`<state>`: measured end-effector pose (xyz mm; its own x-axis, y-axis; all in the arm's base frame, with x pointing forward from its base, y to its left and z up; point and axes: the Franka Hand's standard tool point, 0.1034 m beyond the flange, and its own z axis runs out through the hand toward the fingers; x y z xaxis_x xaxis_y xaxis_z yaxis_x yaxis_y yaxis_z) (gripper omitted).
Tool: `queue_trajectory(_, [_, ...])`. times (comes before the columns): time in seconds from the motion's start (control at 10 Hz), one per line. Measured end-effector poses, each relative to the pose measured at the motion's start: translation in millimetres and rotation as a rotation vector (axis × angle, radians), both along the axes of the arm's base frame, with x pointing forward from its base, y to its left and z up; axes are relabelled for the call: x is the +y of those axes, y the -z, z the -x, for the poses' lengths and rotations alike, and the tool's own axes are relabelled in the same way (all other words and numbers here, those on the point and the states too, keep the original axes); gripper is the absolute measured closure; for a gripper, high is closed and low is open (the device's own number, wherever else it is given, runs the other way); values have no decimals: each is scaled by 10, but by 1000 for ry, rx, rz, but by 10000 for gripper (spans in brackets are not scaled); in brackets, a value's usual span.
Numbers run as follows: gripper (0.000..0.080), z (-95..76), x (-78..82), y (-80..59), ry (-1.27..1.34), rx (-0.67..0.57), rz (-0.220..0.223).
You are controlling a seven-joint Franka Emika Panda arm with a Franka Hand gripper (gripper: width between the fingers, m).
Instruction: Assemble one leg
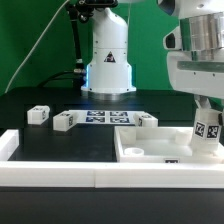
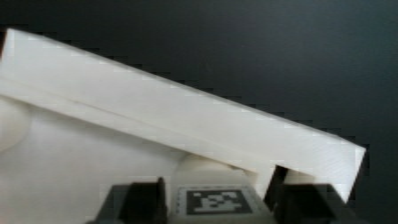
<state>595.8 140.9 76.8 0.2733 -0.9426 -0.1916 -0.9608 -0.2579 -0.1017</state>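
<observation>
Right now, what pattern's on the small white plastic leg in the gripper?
Black-and-white square fiducial tag on the leg; clearest in wrist view.

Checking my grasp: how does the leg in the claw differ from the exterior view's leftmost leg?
The held leg is clamped in the claw above the tabletop; the far-left leg lies free on the table. The held leg shows its tag clearly; the far-left leg's is too small to read. Both are white.

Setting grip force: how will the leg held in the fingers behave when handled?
The leg looks like stiff moulded plastic, so probably rigid and light. Its smooth flat faces may slip between the fingers. Stubby, so unlikely to roll.
</observation>
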Motion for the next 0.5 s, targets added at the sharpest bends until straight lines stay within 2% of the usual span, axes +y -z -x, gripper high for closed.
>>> queue_trajectory(0.2, [497, 3, 15, 0, -18, -4, -3])
queue_trajectory(0.3, [311, 2, 8, 3, -67, -17, 0])
queue_trajectory(0.4, [311, 14, -16, 20, -111, -27, 3])
queue_trajectory(0.5, [183, 17, -52, 26, -223, -48, 12])
